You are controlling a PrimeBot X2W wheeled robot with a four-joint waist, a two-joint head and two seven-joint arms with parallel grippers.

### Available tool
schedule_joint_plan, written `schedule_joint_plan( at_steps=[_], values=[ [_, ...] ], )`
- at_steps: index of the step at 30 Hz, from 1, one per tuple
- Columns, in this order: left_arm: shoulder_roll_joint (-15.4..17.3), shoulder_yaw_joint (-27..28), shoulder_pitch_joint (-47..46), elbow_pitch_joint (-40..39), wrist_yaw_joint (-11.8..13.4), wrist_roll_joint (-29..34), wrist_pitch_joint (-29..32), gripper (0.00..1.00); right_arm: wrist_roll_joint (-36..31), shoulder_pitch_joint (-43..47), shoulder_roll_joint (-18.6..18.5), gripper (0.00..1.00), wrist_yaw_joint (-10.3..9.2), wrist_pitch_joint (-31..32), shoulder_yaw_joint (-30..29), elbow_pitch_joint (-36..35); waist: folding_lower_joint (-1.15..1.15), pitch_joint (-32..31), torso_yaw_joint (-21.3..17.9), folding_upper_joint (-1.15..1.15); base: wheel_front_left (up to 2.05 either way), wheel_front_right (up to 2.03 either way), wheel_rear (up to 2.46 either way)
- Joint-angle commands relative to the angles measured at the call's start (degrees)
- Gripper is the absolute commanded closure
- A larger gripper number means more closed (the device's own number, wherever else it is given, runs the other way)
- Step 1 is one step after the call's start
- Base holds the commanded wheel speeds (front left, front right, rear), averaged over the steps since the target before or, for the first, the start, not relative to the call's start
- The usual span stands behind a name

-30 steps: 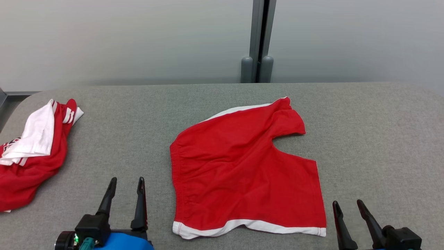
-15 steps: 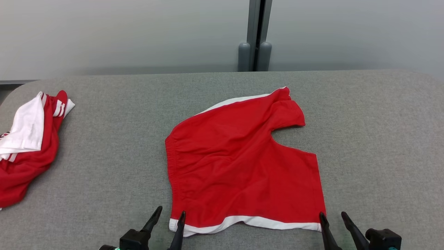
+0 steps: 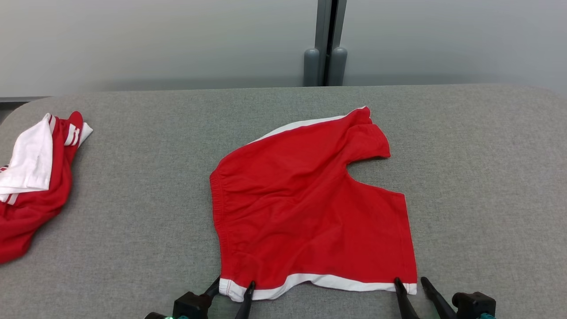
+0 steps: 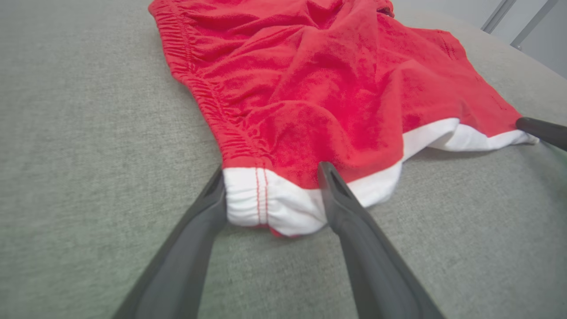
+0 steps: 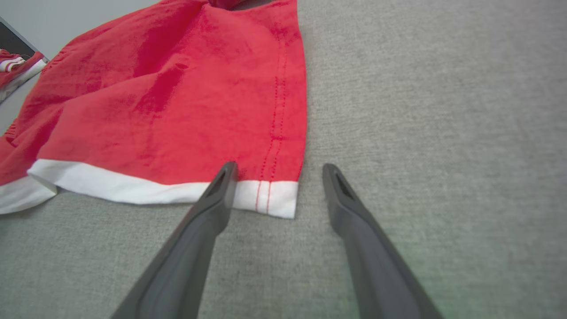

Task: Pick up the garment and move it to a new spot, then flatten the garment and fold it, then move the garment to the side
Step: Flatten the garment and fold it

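- Left fingers [image 4: 350, 226] stand wide apart, straddling the garment's [image 3: 305, 212] corner at 7 o'clock. In my left wrist view one finger sits against the outer edge of the white hem and the other lies over the hem. Nothing is pinched.
- Right fingers [image 5: 208, 212] are wide apart too, at the garment's 5 o'clock corner. One tip lies over the white hem just inside the side seam; the other is over bare bench [image 5: 443, 110], just beside the cloth's edge.
- I see the garment, red shorts with a white hem, spread mostly flat in the middle of the grey bench. Its gathered waistband runs along the 9 o'clock side, and one leg is bunched up toward 1 o'clock.
- In the left wrist view, a dark fingertip of the other arm [image 4: 542, 132] shows at 3 o'clock, at the far end of the white hem.
- A second red and white garment [image 3: 31, 186] lies crumpled at the bench's 9 o'clock edge, well apart from the shorts.
- A grey post [image 3: 325, 44] rises against the pale wall at 12 o'clock.
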Motion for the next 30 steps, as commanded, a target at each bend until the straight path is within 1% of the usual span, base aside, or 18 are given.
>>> schedule_joint_plan(
  at_steps=[1,4,12,13,14,15,16,20,23,30],
  values=[
    [0.42,-0.99,-1.03,0.10,-0.12,-0.65,-0.15,0.00,0.72,-0.42,-0.10,0.00,0.01,0.07,0.36,0.82,0.00,0.00,0.01,0.00,0.00,0.00,0.00],
    [0.72,-3.50,-1.79,0.27,-0.12,-1.38,-0.15,0.00,1.39,-0.69,-0.09,0.00,0.01,0.11,1.35,1.97,0.00,-0.06,-0.09,0.00,0.00,0.00,0.00],
    [0.85,-6.32,-2.88,-0.07,-0.12,-2.56,-0.15,0.00,3.98,-1.92,0.06,0.00,0.02,0.32,4.57,5.19,0.00,-0.35,-0.03,0.00,0.00,0.00,0.00],
    [0.67,-6.99,-3.08,0.29,-0.12,-3.19,-0.15,0.10,4.86,-2.30,0.14,0.00,0.03,0.38,5.89,5.84,0.00,-0.45,0.02,0.00,0.00,0.00,0.00],
    [0.67,-6.99,-3.08,0.29,-0.12,-3.19,-0.15,0.10,4.86,-2.30,0.14,0.00,0.03,0.38,5.89,5.84,0.00,-0.45,0.02,0.00,0.00,0.00,0.00],
    [0.64,-7.51,-3.36,0.76,-0.12,-3.95,-0.15,0.88,5.87,-2.81,0.18,0.65,0.08,0.45,6.95,6.59,0.00,-0.53,0.04,0.00,0.00,0.00,0.00],
    [0.66,-7.76,-3.66,0.99,-0.12,-4.37,-0.15,1.00,6.47,-3.15,0.19,1.00,0.08,0.46,7.34,6.52,0.00,-0.54,0.03,0.00,0.00,0.00,0.00],
    [0.83,-8.37,-4.58,1.20,-0.13,-5.24,-0.15,1.00,7.13,-4.31,0.13,1.00,0.07,0.22,7.47,5.38,0.00,-0.48,-0.12,0.00,0.00,0.00,0.00],
    [1.09,-7.91,-5.03,0.17,-0.13,-5.92,-0.15,1.00,6.53,-4.99,-0.17,1.00,0.02,0.03,5.61,2.69,0.00,-0.35,-0.16,0.00,0.00,0.00,0.00],
    [2.12,-3.51,-5.69,-5.84,-0.13,-7.39,-0.15,1.00,3.94,-5.66,-0.16,1.00,0.02,0.02,0.19,-5.38,0.00,0.34,-0.40,0.00,0.00,0.00,0.00]
  ],
)
